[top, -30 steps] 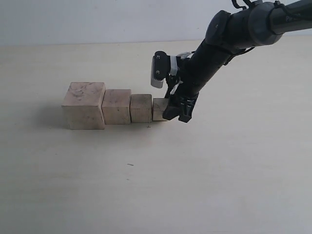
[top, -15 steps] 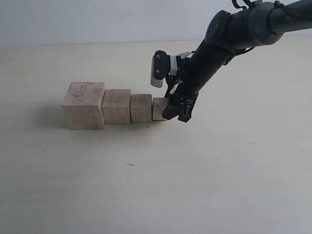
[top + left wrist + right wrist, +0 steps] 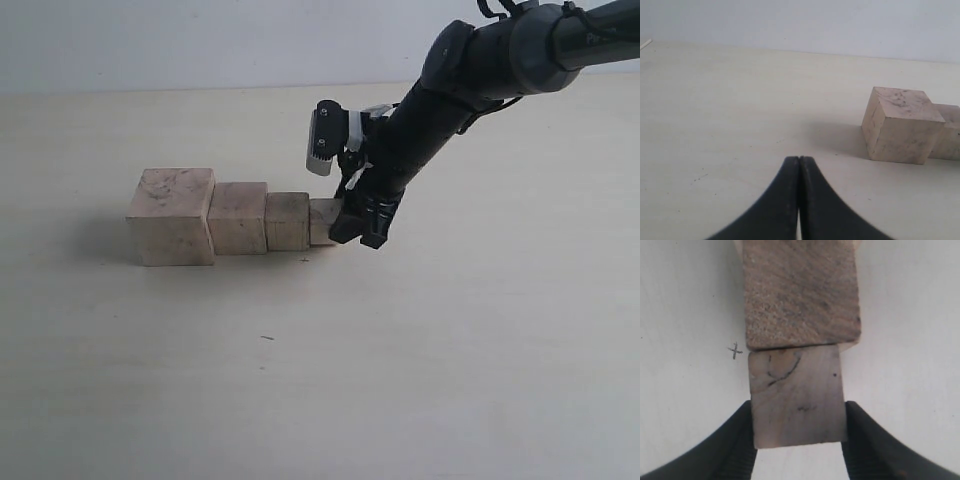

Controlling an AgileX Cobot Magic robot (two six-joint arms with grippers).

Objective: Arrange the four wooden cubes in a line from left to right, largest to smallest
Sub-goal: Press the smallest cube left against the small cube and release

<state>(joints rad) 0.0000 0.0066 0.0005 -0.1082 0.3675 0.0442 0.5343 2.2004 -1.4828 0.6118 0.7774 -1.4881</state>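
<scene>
At row's far end from largest pale raw-wood cube (image 3: 172, 218), past second pale cube (image 3: 238, 218) and third pale cube (image 3: 288, 222), smallest pale wooden cube (image 3: 322, 220) abuts third. Likely light, rigid, matte, sturdy; flat opposite faces give best hold. Arm slants down; black right gripper (image 3: 358, 232) fingers (image 3: 740, 440) clamp those faces. Black left gripper (image 3: 799, 167) pinched closed, empty, well away from largest cube.

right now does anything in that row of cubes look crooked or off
Nothing stands out. The four cubes sit touching in one straight row, largest cube at the left end, smallest cube at the right end, held between the right gripper's fingers.
</scene>
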